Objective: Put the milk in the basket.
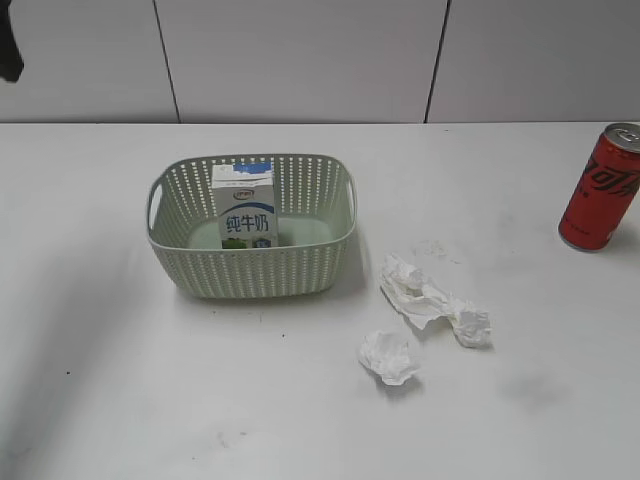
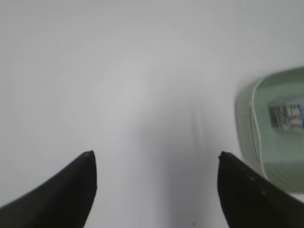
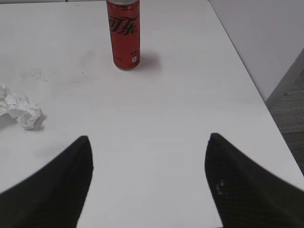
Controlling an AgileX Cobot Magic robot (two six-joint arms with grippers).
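Both pincers, left [image 2: 154,159] and right [image 3: 148,140], gape empty; milk [image 1: 245,208] stands upright in basket [image 1: 250,270].

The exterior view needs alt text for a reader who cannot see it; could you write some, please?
A milk carton stands upright inside a green basket on a white table. Two crumpled tissues lie right of it, and a red can stands far right.

The milk carton [image 1: 244,208] carries blue characters 纯牛奶 on its front. The red can [image 1: 598,188] shows black Chinese Coca-Cola script, 可乐 partly readable.
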